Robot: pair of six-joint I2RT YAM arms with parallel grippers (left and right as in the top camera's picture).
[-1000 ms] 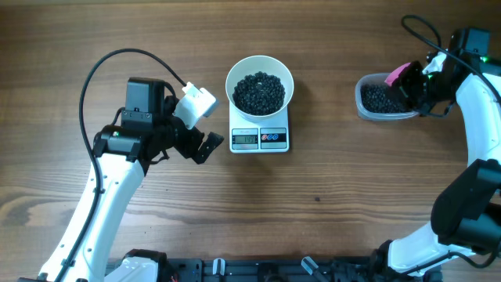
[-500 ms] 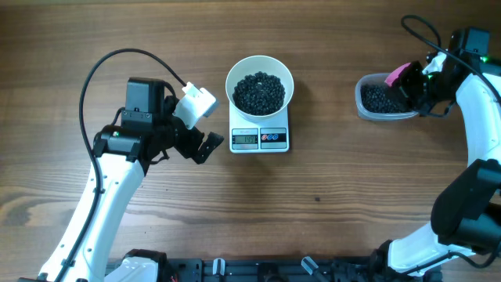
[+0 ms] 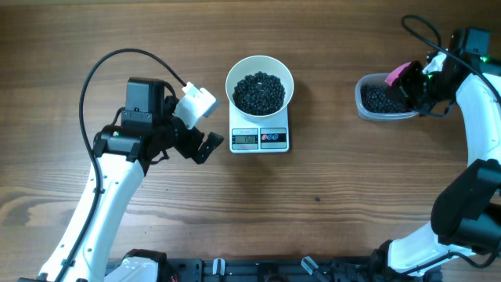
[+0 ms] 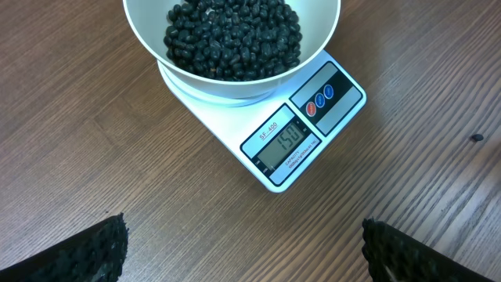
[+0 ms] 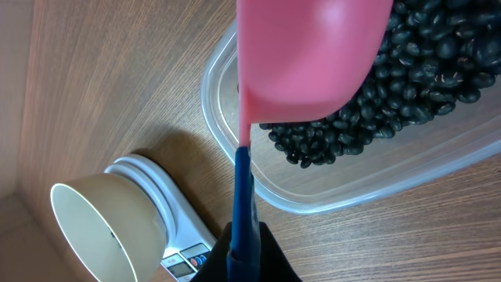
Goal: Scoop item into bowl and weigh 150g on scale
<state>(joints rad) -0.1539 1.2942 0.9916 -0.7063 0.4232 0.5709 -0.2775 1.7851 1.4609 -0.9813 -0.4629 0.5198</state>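
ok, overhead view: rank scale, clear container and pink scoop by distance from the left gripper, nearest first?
1. scale, centre, just right of the left gripper
2. clear container, far right
3. pink scoop, over that container's far end

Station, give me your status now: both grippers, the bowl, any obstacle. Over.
Left gripper open, empty, beside scale. Right gripper shut on pink scoop, over clear container. Bowl of beans on scale, display shows 150. No obstacle seen.
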